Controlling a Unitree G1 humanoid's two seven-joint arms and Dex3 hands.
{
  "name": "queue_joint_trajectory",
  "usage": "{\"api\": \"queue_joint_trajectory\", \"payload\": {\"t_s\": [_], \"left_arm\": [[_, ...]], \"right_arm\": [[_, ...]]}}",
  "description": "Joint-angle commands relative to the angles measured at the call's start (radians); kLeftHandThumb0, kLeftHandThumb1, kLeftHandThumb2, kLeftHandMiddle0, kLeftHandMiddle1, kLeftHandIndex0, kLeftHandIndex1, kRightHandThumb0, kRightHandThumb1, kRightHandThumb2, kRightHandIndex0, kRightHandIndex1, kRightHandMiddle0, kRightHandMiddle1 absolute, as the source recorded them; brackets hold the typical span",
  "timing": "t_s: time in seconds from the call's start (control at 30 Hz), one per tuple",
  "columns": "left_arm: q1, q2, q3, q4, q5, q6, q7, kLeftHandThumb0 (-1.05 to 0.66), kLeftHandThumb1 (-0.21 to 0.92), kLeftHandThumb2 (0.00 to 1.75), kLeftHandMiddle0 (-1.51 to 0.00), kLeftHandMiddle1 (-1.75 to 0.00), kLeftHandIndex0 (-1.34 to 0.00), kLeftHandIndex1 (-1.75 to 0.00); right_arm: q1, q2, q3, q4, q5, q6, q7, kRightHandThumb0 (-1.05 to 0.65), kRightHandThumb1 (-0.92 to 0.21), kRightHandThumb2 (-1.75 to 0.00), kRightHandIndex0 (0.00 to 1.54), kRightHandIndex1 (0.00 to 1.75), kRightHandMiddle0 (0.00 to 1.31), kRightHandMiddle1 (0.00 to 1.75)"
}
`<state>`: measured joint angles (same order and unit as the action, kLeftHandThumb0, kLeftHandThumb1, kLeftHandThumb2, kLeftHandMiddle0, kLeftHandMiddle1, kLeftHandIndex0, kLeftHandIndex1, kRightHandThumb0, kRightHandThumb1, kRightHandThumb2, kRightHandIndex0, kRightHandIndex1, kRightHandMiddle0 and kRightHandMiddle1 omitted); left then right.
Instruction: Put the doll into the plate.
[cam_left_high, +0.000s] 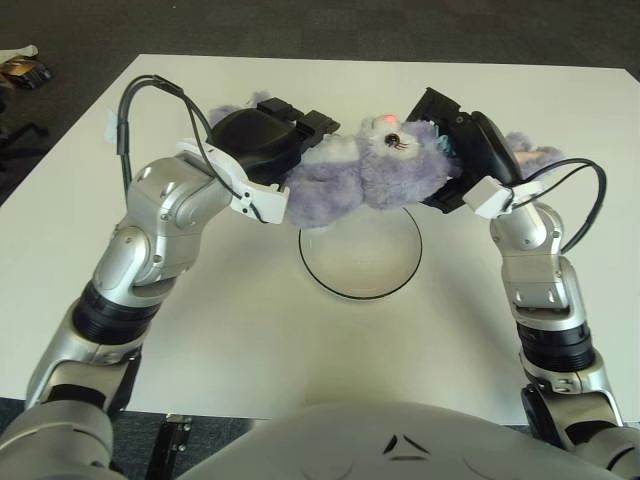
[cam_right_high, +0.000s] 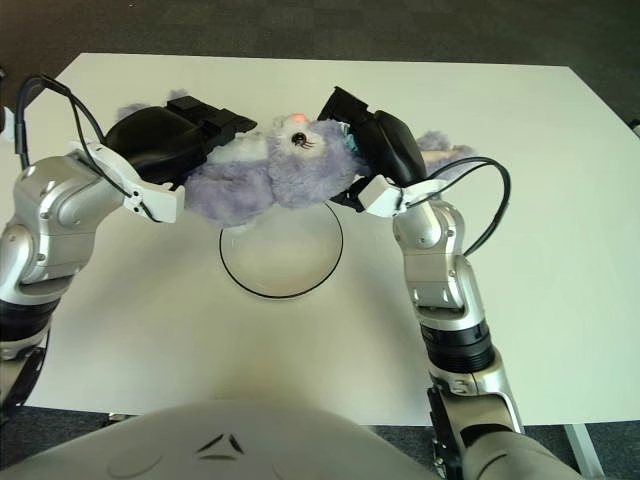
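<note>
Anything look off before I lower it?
Nothing damaged or spilled. The doll lies sideways, pressed between the left hand and right hand, over the far rim of the plate rather than its centre. One ear trails past the right hand.

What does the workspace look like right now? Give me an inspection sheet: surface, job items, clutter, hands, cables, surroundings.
Surface: white table.
Job's things: purple plush doll held between both hands above the far rim of the plate; nothing lies in the plate.
Clutter: nothing seen on the table.
Hands: left hand grips the doll's left end; right hand presses its right end.
Cables: black cable loops over the left forearm, another by the right wrist.
Surroundings: dark carpet; small object on the floor, far left.
</note>
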<state>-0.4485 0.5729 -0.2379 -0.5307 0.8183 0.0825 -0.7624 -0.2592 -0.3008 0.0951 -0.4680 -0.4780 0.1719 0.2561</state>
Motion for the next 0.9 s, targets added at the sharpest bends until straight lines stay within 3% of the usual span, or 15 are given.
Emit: {"api": "queue_joint_trajectory", "payload": {"t_s": [0.0,0.3,0.87], "left_arm": [[0.004,-0.013,-0.008,0.01,0.019,0.018,0.004,-0.81,0.92,0.37,-0.25,-0.76,0.0,-0.77],[0.027,-0.038,-0.022,0.017,0.029,0.046,-0.009,-0.8,0.92,0.36,-0.25,-0.84,0.0,-0.85],[0.064,-0.103,-0.014,0.032,-0.006,0.074,0.04,-0.78,0.89,0.36,-0.29,-1.05,0.0,-1.06]], "right_arm": [[-0.004,-0.007,-0.009,-0.031,0.026,0.013,0.018,0.0,0.02,-1.65,0.89,1.6,0.65,1.75],[0.059,-0.025,-0.035,-0.05,0.073,0.019,0.053,0.0,0.01,-1.65,0.88,1.62,0.65,1.75],[0.093,-0.057,-0.042,-0.065,0.12,0.051,0.101,0.0,0.04,-1.68,0.89,1.62,0.67,1.75]]}}
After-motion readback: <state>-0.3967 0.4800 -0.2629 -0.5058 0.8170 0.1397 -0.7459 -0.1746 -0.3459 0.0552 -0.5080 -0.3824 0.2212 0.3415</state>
